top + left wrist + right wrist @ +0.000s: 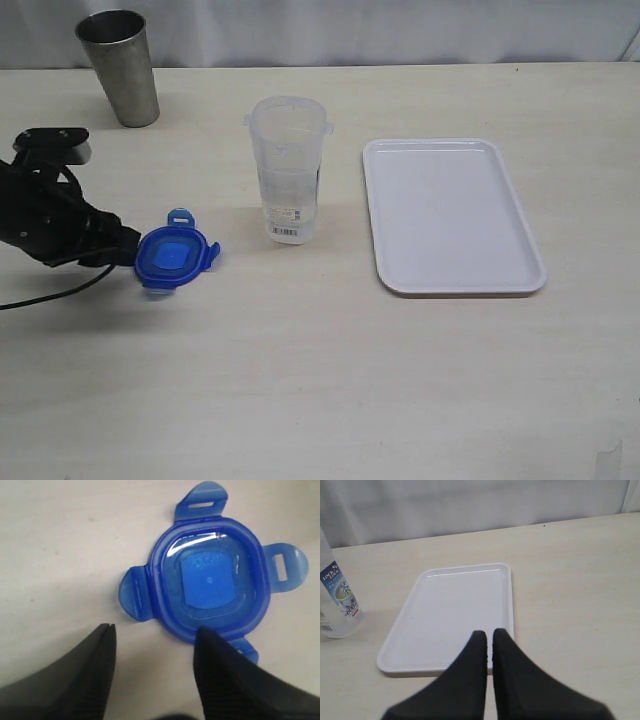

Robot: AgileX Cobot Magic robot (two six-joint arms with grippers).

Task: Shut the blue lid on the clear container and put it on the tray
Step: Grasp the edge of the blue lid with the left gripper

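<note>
Left tool [154,629] partly open beside glossy blue lid [210,580] | right tool [489,632] pinched together above smooth white tray [445,605]

Work surface: a pale cream table [320,390] with faint grain, spanning the exterior view from 3 through 6 to 9 o'clock. A white curtain [350,30] backs its far edge at 12 o'clock. Lighting is even and diffuse; shadows are faint.

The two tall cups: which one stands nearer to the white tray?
The clear container, with a barcode sticker near its base, just beside the tray. The grey steel cup stands farther away, at the back left.
</note>
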